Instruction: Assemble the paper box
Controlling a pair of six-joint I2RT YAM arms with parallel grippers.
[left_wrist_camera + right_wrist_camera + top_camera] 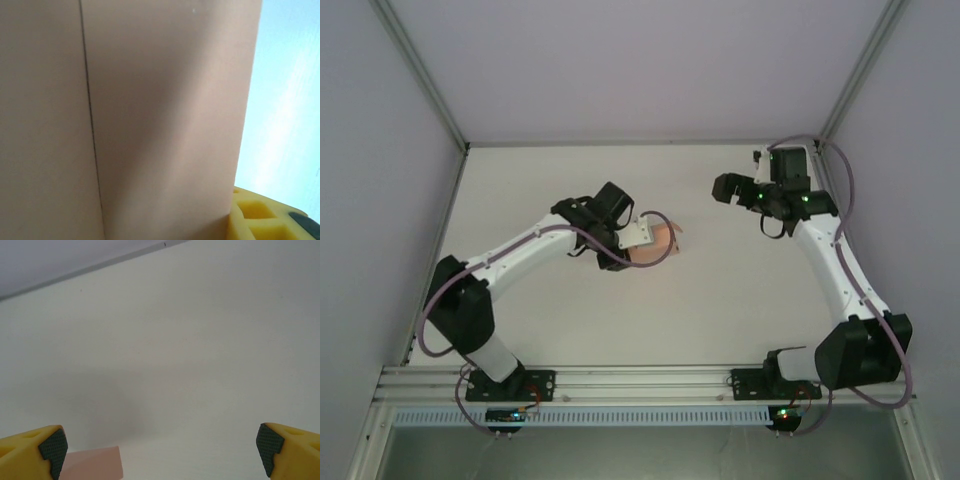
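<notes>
Where the left arm stretches toward the middle of the surface (740, 300), we find the left tool (650, 240) clenched on the box (667, 245), a small salmon-pink card shape at its fingertips, just right of the wrist. From the left wrist camera we see the box pressed up close. It shows a plain matte pink face with one thin dark seam running top to bottom at the left. Its right edge stands straight against the pale surface, and a yellow finger (255, 215) touches its lower right corner. Whether the box rests on the surface or hangs just above it we cannot tell.

The right tool (725, 188) hangs well apart, over the far right of the surface, pointing left toward the box. From its own camera we see it released, its two yellow fingers with dark textured pads (54, 446) spread wide at the bottom corners. A pink corner of the box lies low at the left, beside the finger on that side.
</notes>
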